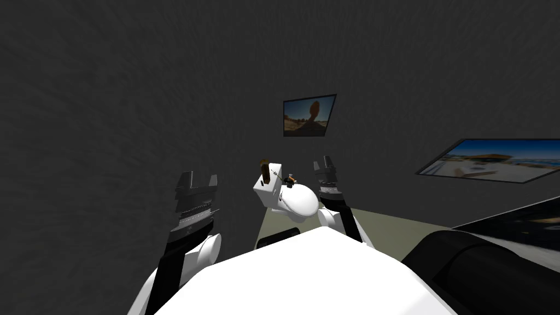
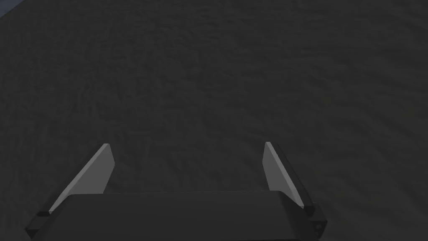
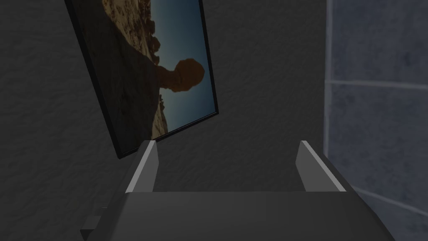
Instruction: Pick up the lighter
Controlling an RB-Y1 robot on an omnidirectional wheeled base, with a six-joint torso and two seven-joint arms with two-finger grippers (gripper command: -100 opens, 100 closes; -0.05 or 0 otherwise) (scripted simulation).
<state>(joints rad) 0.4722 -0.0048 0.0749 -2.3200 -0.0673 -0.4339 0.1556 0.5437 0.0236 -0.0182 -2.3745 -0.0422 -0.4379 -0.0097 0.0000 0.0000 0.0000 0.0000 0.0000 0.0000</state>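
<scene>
Both pincers are hanging wide apart with nothing in them, the left gripper [image 1: 198, 179] sitting off to one side of the white toilet [image 1: 301, 201] and the right gripper [image 1: 322, 163] hovering on the other side, away from the tiny lighter [image 1: 291, 179], which is lying up by the tank beside a brown upright thing [image 1: 266, 170].

White toilet [image 1: 299, 202] w/ brown item [image 1: 265, 170], maybe a bottle, on tank [image 1: 268, 190]; framed pic [image 1: 309, 115] on dark wall [image 1: 136, 82] above.
</scene>
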